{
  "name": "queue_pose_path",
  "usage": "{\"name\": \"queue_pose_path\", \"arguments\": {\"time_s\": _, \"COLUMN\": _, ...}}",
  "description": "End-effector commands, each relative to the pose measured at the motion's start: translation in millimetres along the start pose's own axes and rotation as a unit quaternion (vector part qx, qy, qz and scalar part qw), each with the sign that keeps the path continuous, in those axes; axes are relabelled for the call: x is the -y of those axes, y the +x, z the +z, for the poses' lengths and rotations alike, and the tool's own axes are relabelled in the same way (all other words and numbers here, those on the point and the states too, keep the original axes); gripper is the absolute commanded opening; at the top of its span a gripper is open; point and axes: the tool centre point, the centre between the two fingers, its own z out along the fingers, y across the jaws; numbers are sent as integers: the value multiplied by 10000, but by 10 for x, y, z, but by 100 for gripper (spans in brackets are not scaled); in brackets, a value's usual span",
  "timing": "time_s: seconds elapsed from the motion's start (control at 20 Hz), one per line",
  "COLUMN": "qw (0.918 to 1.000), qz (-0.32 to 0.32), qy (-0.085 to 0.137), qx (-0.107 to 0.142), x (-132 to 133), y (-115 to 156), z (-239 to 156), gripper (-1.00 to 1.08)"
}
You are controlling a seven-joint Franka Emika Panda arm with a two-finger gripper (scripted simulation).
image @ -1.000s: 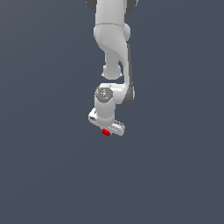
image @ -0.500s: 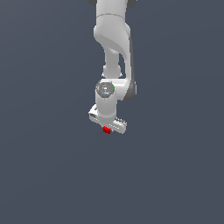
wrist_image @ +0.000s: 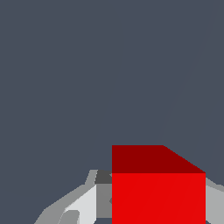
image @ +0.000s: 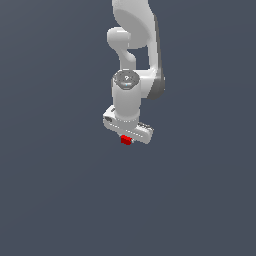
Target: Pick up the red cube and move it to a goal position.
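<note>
The red cube (image: pixel 125 140) shows just below the white hand of the arm in the exterior view, near the picture's middle. My gripper (image: pixel 126 139) is shut on it, and the hand hides most of the fingers there. In the wrist view the red cube (wrist_image: pixel 157 192) fills the space between the two grey fingers (wrist_image: pixel 83 205), one on each side, touching it. Nothing but flat grey shows around the cube in either view.
The white arm (image: pixel 134 60) rises from the hand to the exterior view's top edge. The plain dark grey surface (image: pixel 60 190) fills everything else in both views.
The arm has carried the hand and the red cube a little higher in the exterior view. The cube stays between the fingers.
</note>
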Motion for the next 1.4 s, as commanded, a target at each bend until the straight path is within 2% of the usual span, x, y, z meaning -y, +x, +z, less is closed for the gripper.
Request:
{"name": "queue_pose_path", "arguments": {"time_s": 0.0, "qw": 10000, "qz": 1, "qy": 2, "qx": -5, "x": 68, "y": -13, "z": -291, "gripper": -100}}
{"name": "queue_pose_path", "arguments": {"time_s": 0.85, "qw": 10000, "qz": 3, "qy": -4, "qx": -8, "x": 527, "y": -76, "z": -2146, "gripper": -100}}
{"name": "queue_pose_path", "arguments": {"time_s": 1.35, "qw": 10000, "qz": 2, "qy": -1, "qx": -7, "x": 763, "y": -83, "z": -3035, "gripper": -100}}
